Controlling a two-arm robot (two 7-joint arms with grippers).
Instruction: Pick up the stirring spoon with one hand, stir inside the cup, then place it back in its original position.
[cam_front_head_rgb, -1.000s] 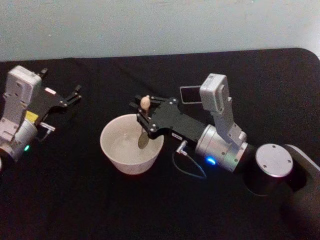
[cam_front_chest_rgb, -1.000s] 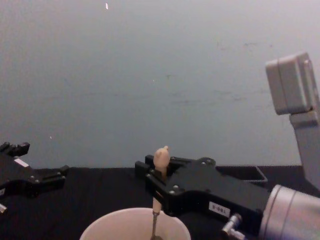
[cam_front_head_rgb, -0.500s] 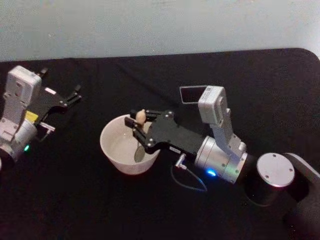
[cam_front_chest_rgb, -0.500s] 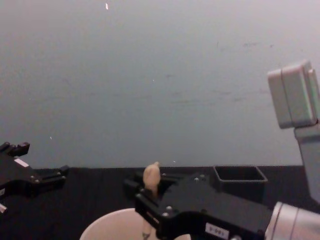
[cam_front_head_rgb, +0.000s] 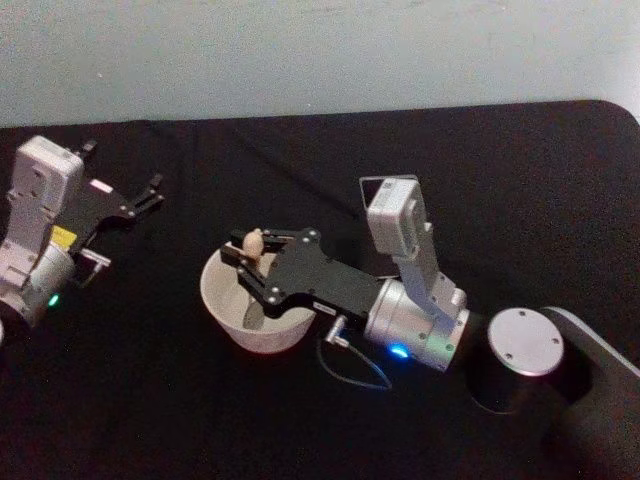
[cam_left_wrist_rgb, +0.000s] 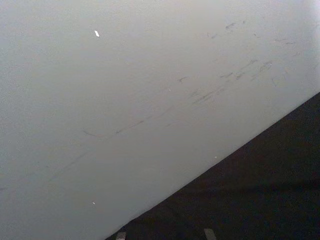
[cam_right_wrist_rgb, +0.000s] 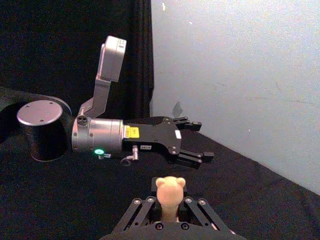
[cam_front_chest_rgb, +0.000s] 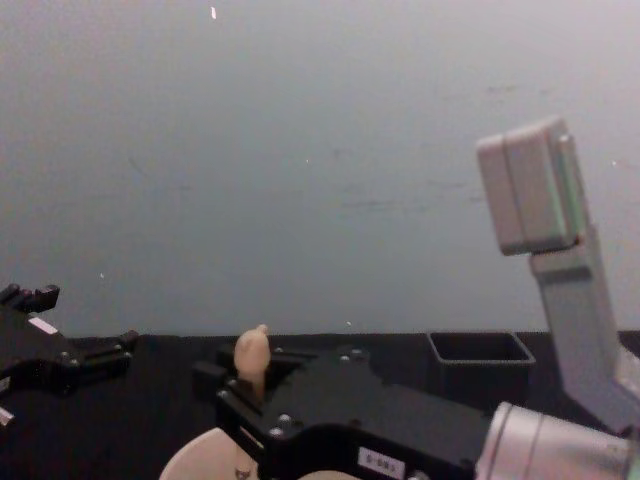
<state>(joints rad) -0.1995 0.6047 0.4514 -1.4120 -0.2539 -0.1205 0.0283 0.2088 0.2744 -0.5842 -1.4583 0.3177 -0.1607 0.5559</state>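
Head view looks steeply down on the black surface (cam_front_head_rgb: 150, 400). Chest view sits low and close, facing the wall (cam_front_chest_rgb: 300, 150). Both share the right hand (cam_front_head_rgb: 248, 262), spoon (cam_front_head_rgb: 253, 241) and cup (cam_front_head_rgb: 212, 300). Right wrist view faces the left hand (cam_right_wrist_rgb: 199, 140). Left wrist view faces the wall, surface at lower right.

stirring spoon (cam_front_head_rgb: 254, 241): pale peach handle
cup (cam_front_head_rgb: 216, 308): cream, with a pinkish rim
right gripper (cam_front_head_rgb: 248, 268): black, with a white label
holder (cam_front_chest_rgb: 480, 352): dark grey
table (cam_front_head_rgb: 150, 400): black
wall (cam_front_head_rgb: 300, 50): pale grey
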